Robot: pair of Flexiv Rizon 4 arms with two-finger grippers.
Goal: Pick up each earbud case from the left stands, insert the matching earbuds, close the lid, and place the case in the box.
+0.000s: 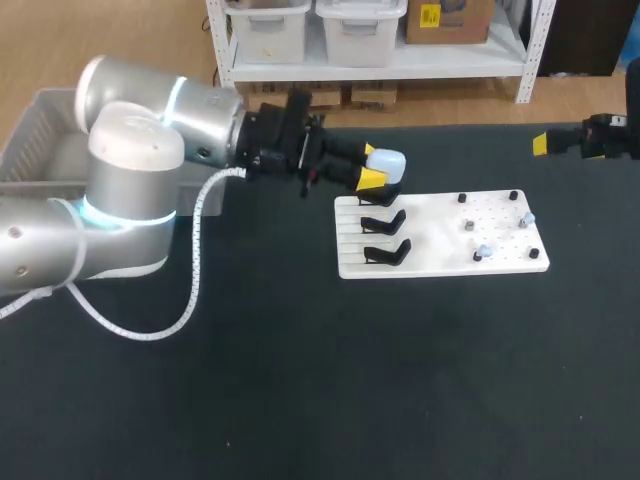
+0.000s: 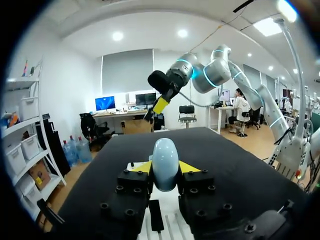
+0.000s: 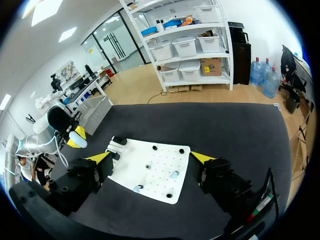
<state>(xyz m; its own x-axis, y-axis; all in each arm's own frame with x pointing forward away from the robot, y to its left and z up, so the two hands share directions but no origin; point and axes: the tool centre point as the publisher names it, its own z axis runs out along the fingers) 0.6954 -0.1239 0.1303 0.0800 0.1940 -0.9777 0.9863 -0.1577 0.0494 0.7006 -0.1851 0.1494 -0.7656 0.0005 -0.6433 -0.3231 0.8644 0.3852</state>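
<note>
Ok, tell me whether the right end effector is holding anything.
No, the right end effector is open, its fingers wide apart with nothing between them.

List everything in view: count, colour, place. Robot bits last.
table: one, black, under everything
board: one, white, on the table right of centre
stands: three, black, along the board's left side
pegs: several, black, on the board's right part
earbuds: two seen, pale, among the pegs
earbud case: one, pale blue, held above the far stand
bin: one, grey, at the far left behind the left arm
left gripper: shut on the earbud case
right gripper: open, empty, beyond the board's far right corner
</note>
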